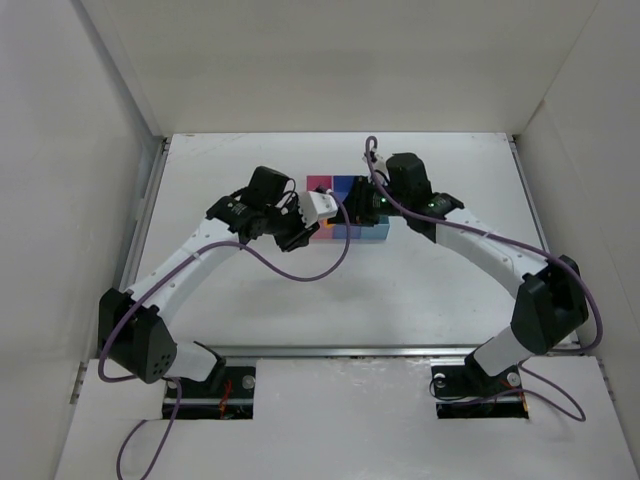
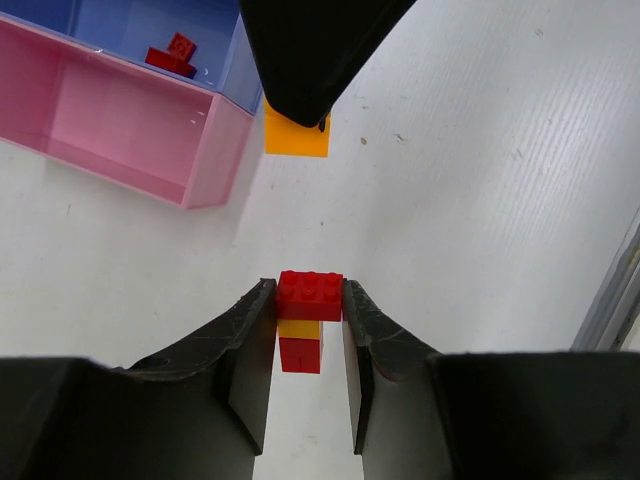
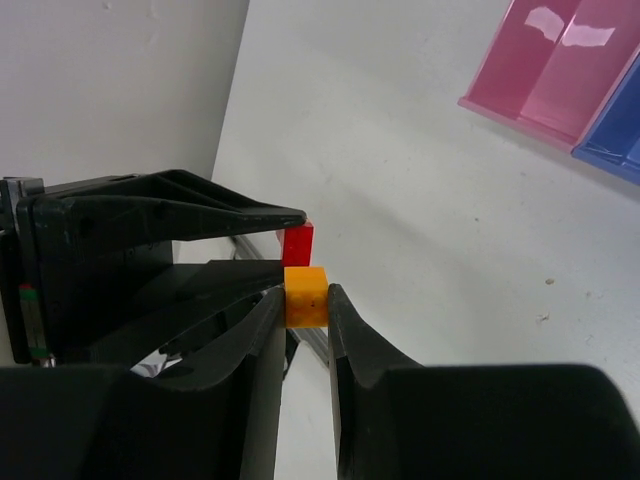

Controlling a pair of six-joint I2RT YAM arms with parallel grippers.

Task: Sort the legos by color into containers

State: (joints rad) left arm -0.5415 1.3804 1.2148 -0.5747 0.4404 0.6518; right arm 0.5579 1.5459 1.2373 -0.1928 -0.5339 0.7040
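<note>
In the left wrist view my left gripper (image 2: 308, 292) is shut on a red lego (image 2: 310, 296); an orange-yellow piece and another red piece (image 2: 300, 354) hang joined under it. Facing it, my right gripper (image 3: 305, 297) is shut on an orange lego (image 3: 306, 294), which also shows in the left wrist view as the orange lego (image 2: 296, 135). The two held legos are slightly apart, in the air above the table. In the top view the left gripper (image 1: 330, 218) and right gripper (image 1: 356, 212) meet just in front of the containers (image 1: 345, 184). A red lego (image 2: 172, 55) lies in the blue bin (image 2: 215, 30).
The pink bin (image 2: 120, 130) sits beside the blue one, and a light cyan bin (image 1: 375, 232) adjoins them. White walls enclose the table on three sides. A metal rail (image 2: 612, 300) runs along the table's near edge.
</note>
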